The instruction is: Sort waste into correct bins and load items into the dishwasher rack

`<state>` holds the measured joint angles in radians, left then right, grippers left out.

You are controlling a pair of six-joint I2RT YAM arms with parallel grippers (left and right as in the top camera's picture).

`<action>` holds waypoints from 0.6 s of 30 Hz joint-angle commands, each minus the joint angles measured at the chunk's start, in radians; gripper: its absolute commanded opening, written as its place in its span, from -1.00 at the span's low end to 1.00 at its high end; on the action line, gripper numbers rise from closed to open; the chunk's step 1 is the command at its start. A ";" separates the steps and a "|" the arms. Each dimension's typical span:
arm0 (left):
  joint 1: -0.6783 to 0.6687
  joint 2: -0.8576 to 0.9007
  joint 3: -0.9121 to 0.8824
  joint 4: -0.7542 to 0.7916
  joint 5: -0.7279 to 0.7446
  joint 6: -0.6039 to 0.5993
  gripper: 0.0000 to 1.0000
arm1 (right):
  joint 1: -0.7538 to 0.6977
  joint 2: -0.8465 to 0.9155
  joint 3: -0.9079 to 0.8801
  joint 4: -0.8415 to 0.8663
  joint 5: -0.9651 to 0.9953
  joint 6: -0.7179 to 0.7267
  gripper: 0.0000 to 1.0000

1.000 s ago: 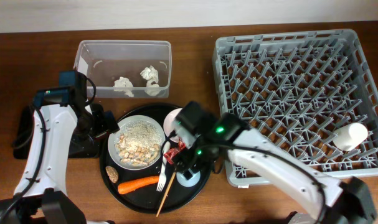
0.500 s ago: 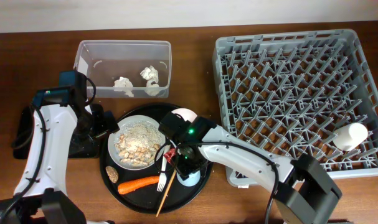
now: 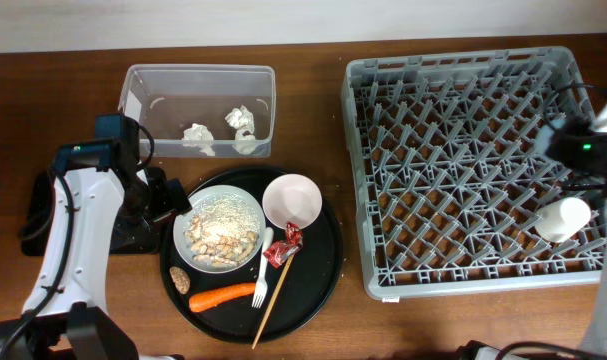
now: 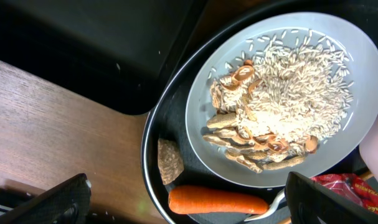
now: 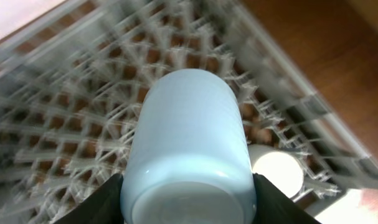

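Note:
My right gripper [image 5: 189, 202] is shut on the light-blue cup [image 5: 189, 137] and holds it above the grey dishwasher rack [image 3: 463, 150], near the cream cup [image 5: 277, 171] lying in the rack [image 3: 565, 217]. In the overhead view the right arm [image 3: 583, 145] is at the rack's right edge. My left gripper [image 4: 189, 205] is open well above the table, beside the brown lump [image 4: 170, 160] and the white plate [image 4: 363, 56] of rice crumbs. The pink bowl [image 3: 292, 200], foil wrapper [image 3: 283, 245], fork [image 3: 262, 285] and chopstick [image 3: 271, 305] lie on the round black tray [image 3: 328, 250].
The clear tub [image 3: 198, 75] with white napkins [image 3: 198, 138] stands behind the round tray. The shallow black tray [image 4: 83, 50] lies left of it, partly under my left arm [image 3: 73, 220]. The table's front edge is close to the round tray.
My right arm has swung from the round tray to the far right over the rack, taking the light-blue cup with it. The left arm has not moved.

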<state>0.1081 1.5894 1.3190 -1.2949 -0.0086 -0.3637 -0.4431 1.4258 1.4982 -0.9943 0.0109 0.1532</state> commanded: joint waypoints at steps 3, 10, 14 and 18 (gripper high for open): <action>0.004 -0.002 -0.003 -0.004 -0.007 -0.010 0.99 | -0.108 0.175 0.011 0.116 0.002 -0.006 -0.09; 0.004 -0.002 -0.003 0.000 -0.007 -0.010 0.99 | -0.116 0.340 0.011 0.195 0.104 0.013 -0.09; 0.004 -0.002 -0.003 0.002 -0.007 -0.010 0.99 | -0.116 0.349 0.009 0.203 0.159 0.014 -0.08; 0.004 -0.002 -0.003 0.000 -0.007 -0.010 0.99 | -0.116 0.351 0.007 0.242 0.163 0.016 -0.07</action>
<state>0.1081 1.5894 1.3190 -1.2942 -0.0090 -0.3637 -0.5499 1.7710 1.5070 -0.7765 0.1429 0.1616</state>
